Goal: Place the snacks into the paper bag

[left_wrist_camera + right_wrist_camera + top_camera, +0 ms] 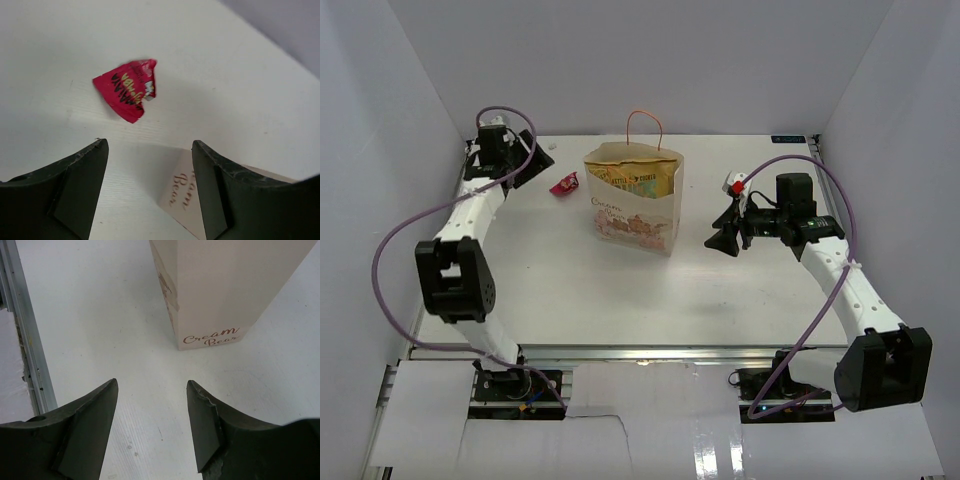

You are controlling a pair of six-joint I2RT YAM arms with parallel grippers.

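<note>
Holding left gripper (150, 147) wide near red-pink packet (127, 90), at 10 o'clock of paper bag (630, 220) | holding right gripper (152, 385) wide, empty, at 3 o'clock

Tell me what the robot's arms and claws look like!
The left arm and right arm are white tubes with chunky black joints. A purple cable loops along each. The left gripper and right gripper each have two black, curved, pointy fingers.
</note>
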